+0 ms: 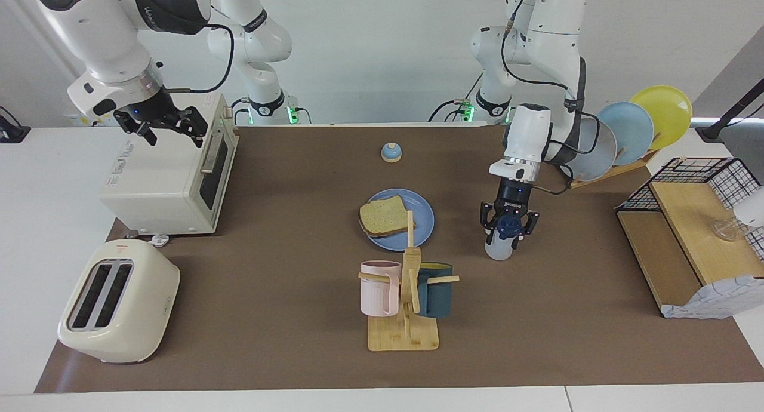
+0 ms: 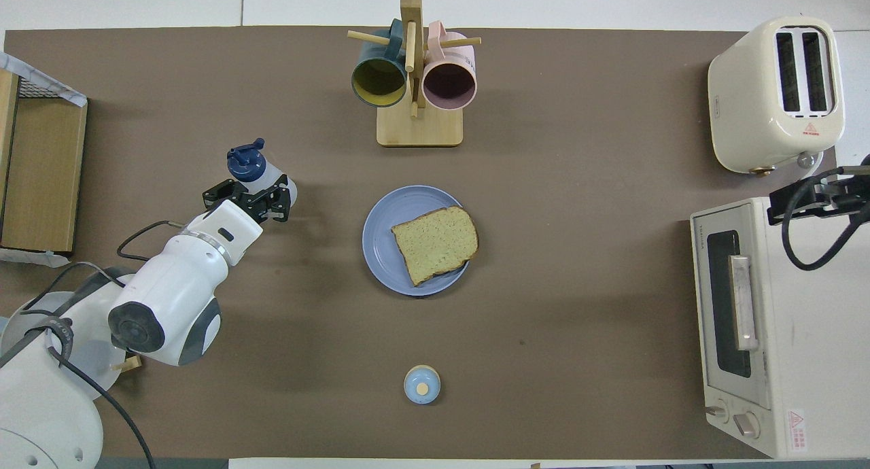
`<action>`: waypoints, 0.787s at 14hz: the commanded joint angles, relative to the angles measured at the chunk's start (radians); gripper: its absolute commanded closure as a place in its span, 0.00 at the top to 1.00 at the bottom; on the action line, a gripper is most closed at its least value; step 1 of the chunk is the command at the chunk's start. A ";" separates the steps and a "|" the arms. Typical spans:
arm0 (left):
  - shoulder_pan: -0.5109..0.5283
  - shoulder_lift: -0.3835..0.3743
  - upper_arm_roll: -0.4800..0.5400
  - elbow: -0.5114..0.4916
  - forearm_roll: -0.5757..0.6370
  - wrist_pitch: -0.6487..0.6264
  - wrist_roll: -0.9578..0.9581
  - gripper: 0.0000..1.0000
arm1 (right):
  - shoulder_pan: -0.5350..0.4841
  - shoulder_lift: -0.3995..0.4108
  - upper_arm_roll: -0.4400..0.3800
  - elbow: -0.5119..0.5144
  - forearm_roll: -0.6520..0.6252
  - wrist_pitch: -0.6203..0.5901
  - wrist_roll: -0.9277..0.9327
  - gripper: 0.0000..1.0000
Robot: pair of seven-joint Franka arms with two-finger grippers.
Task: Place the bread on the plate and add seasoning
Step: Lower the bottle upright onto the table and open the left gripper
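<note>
The bread (image 1: 382,216) lies flat on the blue plate (image 1: 422,222) at the middle of the table, hanging slightly over the rim on the right arm's side. The seasoning (image 1: 500,249), a pale bottle with a navy cap, stands upright on the brown mat beside the plate, toward the left arm's end. My left gripper (image 1: 509,226) is slanted at the bottle from the side, open, its jaws flanking the cap. In the overhead view the bottle (image 2: 272,178) shows just past the left gripper (image 2: 248,200). My right gripper (image 1: 161,124) waits open over the top of the toaster oven.
A small blue bell (image 1: 391,153) sits nearer the robots than the plate. A wooden mug rack (image 1: 406,304) with two mugs stands farther out. The toaster oven (image 1: 167,179) and toaster (image 1: 116,301) fill the right arm's end. A plate rack (image 1: 632,131) and wire-topped shelf (image 1: 686,233) fill the left arm's.
</note>
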 commanded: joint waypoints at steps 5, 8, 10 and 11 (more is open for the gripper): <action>0.014 0.009 -0.001 0.002 0.021 0.020 0.005 1.00 | -0.014 -0.006 0.009 -0.001 0.006 -0.003 -0.018 1.00; 0.014 0.008 -0.001 -0.001 0.021 0.020 0.005 1.00 | -0.014 -0.006 0.009 -0.001 0.006 -0.003 -0.018 1.00; 0.021 0.005 -0.001 -0.013 0.021 0.020 0.005 1.00 | -0.014 -0.006 0.009 -0.001 0.006 -0.003 -0.018 1.00; 0.022 -0.002 -0.001 -0.021 0.021 0.020 0.005 1.00 | -0.014 -0.006 0.009 -0.001 0.006 -0.003 -0.018 1.00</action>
